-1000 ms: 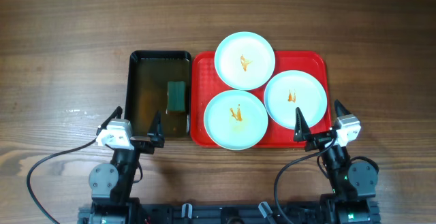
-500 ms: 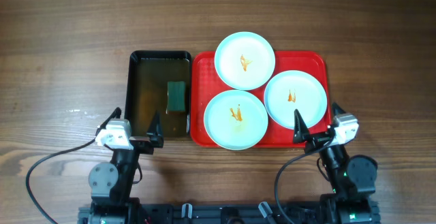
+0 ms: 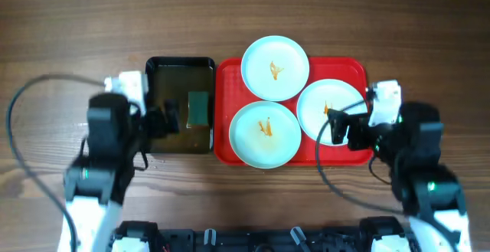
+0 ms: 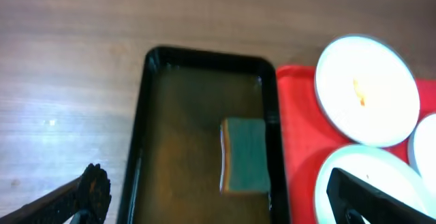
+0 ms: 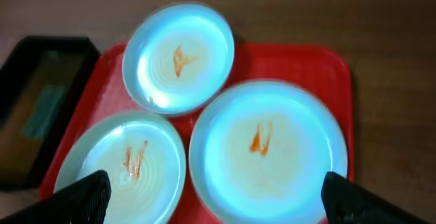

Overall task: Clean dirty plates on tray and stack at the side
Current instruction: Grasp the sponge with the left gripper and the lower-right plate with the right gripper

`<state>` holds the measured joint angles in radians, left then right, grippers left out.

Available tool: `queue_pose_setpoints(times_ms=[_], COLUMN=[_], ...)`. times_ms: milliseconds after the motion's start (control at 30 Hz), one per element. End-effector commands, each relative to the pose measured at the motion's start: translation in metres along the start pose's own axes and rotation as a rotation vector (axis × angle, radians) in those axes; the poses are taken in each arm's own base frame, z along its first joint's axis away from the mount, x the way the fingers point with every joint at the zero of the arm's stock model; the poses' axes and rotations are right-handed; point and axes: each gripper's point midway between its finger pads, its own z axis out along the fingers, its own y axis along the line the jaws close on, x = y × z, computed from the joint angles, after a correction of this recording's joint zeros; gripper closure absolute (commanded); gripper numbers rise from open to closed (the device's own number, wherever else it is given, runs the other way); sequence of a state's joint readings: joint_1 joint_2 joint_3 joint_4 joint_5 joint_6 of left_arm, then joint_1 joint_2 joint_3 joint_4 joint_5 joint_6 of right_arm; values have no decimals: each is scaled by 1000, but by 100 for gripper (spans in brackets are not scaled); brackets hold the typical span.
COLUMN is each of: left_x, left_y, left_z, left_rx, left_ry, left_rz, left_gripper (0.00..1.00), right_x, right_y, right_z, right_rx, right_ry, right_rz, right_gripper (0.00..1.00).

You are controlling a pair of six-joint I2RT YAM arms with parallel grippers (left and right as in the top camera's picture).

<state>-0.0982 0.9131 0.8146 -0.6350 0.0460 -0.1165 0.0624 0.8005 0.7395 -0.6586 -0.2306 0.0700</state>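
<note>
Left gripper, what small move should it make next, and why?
Probably lower the left gripper onto the green sponge and close: its jaws are open but not yet over it, the sponge lies in the black tub, and all three plates show sauce.

All I see around the work is a brown wooden table [image 3: 61, 22], grain running sideways, evenly lit
</note>
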Motion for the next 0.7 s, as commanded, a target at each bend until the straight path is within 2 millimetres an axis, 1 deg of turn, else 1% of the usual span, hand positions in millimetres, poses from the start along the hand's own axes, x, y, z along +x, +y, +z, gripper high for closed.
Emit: queue_pose_setpoints(times_ms=[0,67,133,167,200,233,267,333,367,400,433,500,567,600,667], left_x=[-11,-6,0,3,5,4,-2,-10,-9,-5,3,14,32,39,56], left_y=[-16,-17,-15,-19,-26,-30,-32,-34,-35,-35,-36,-41,-48,-49,-47], left_z=[11,21,29,32,35,37,43,54,61,70,82,95,114,122,139], left_rx=[9,5,0,18,63,81,90,98,104,99,97,101,106,94,65], left_ry=[95,135,170,187,200,196,176,152,159,180,216,259,317,339,393], left_rz=[29,33,31,29,25,24,25,26,25,8,6,19,40,49,61], left_gripper=[0,0,0,0,0,0,0,0,3,7,11,15,17,17,23], right_x=[-15,-12,-14,-15,-12,-10,-4,5,10,16,22,30,41,45,51], right_y=[15,31,40,41,40,40,40,40,38,39,43,42,41,44,47], right_z=[1,5,8,11,13,15,19,27,32,37,43,52,61,63,68], right_rx=[-74,-177,-240,-248,-246,-245,-246,-233,-212,-208,-214,-176,-147,-152,-154], right_ry=[49,80,85,88,101,114,144,197,222,251,284,327,375,394,423], right_rz=[21,31,32,32,36,44,50,67,81,76,74,101,106,102,103], right_gripper=[1,1,0,1,6,9,10,10,10,11,14,14,13,14,15])
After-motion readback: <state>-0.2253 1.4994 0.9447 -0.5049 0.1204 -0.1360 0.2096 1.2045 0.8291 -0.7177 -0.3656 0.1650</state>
